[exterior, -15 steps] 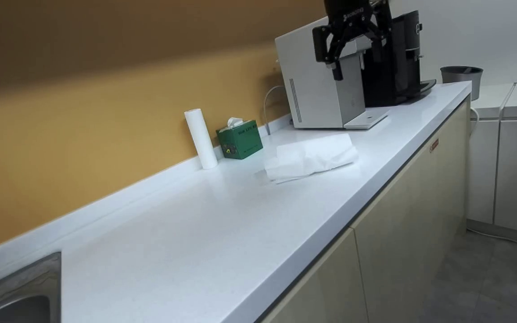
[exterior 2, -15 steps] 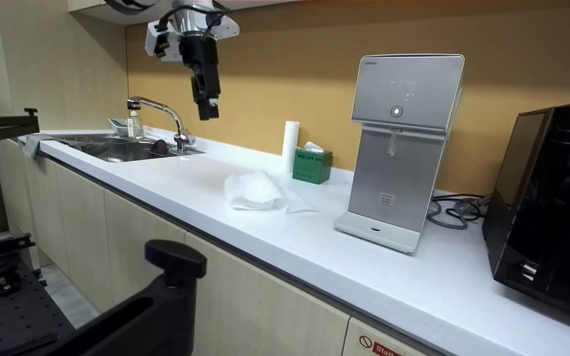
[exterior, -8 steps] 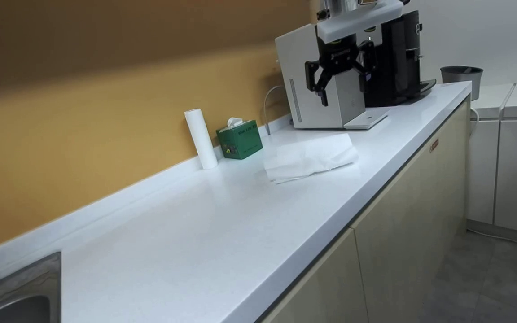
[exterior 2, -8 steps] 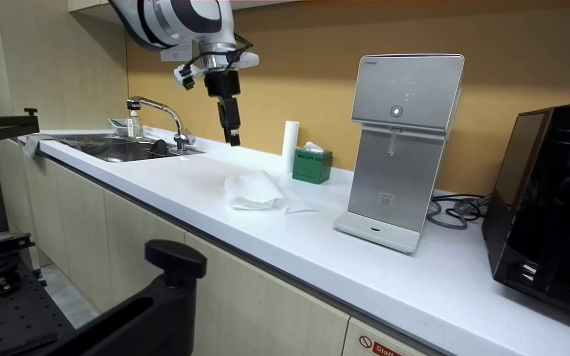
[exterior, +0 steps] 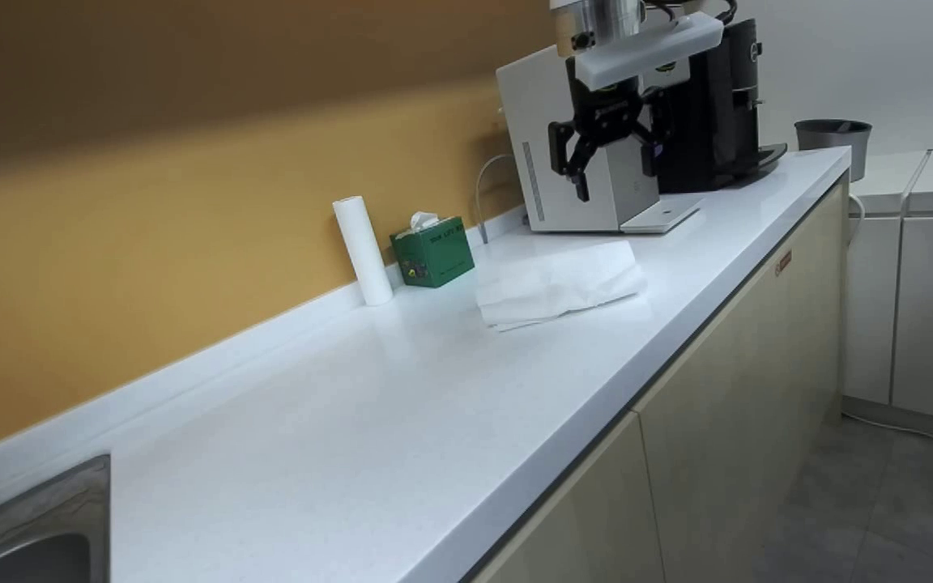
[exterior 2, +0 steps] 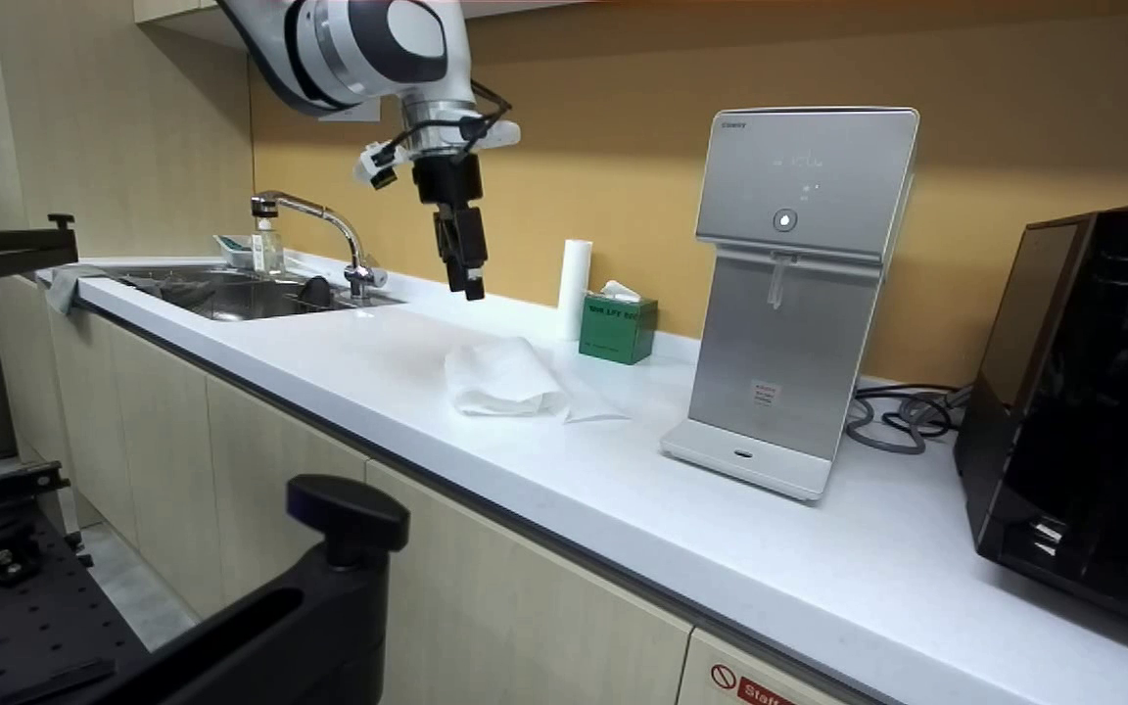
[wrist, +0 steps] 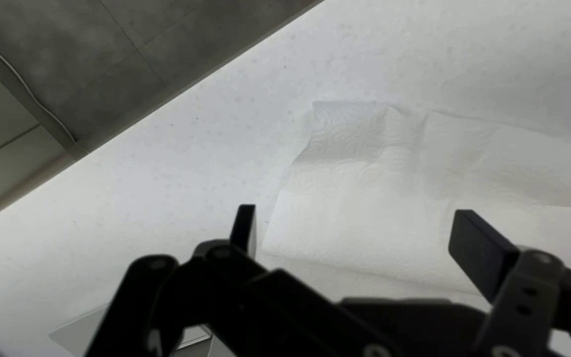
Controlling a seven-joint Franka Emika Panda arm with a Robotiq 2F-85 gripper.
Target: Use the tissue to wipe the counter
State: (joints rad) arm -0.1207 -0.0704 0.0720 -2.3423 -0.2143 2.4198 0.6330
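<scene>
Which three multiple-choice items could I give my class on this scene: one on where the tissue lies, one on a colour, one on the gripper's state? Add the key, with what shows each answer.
1. Where does the tissue lie?
A) in the sink
B) on the counter
C) on the floor

2. What colour is the tissue box beside the white cylinder?
A) red
B) blue
C) green

3. How does the gripper stand?
A) open
B) shut on the tissue
C) shut, holding nothing

Key:
1 B: both exterior views show it lying on the white top.
2 C: its sides show green in both exterior views.
3 A: its jaws stand well apart in the wrist view.
</scene>
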